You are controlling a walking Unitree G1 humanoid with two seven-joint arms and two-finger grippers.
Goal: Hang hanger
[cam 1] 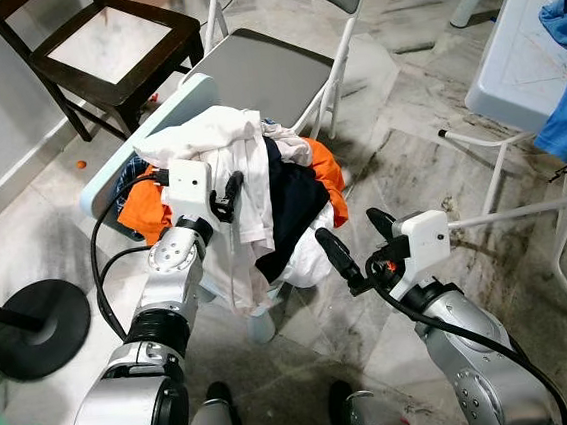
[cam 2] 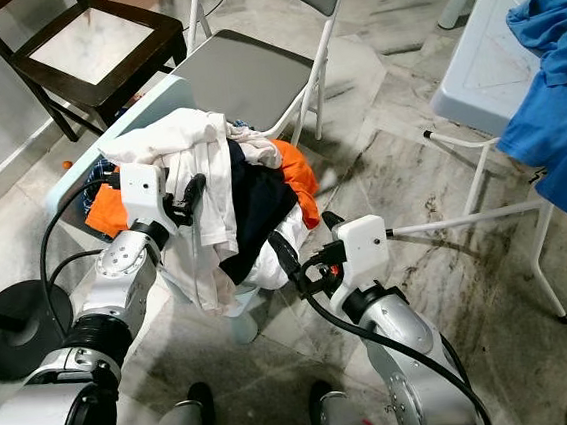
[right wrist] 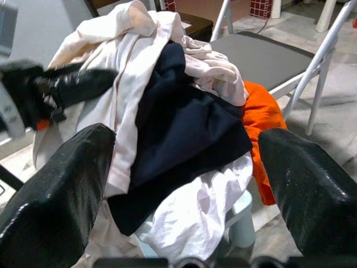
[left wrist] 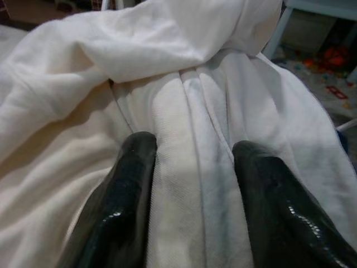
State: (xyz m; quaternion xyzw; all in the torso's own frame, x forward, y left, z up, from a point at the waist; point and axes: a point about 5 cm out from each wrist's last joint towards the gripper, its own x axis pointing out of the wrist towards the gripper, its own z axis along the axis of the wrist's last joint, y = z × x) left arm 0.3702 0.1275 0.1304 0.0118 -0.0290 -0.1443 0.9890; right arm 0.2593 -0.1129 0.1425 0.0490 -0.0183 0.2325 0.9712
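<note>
Left wrist view: left gripper (left wrist: 192, 167) against white garment (left wrist: 167, 84).

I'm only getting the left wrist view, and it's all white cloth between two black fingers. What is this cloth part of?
Observer: It's a white garment on top of a heap of clothes piled on a small light-blue stool.
Operator: Is that gripper holding the cloth?
Observer: The left gripper is pressed into the white garment with its fingers apart, a fold lying between them.
Operator: What else is in the heap?
Observer: A dark navy garment and an orange garment.
Operator: Where's the other arm?
Observer: The right gripper is open, just short of the heap, pointing at it.
</note>
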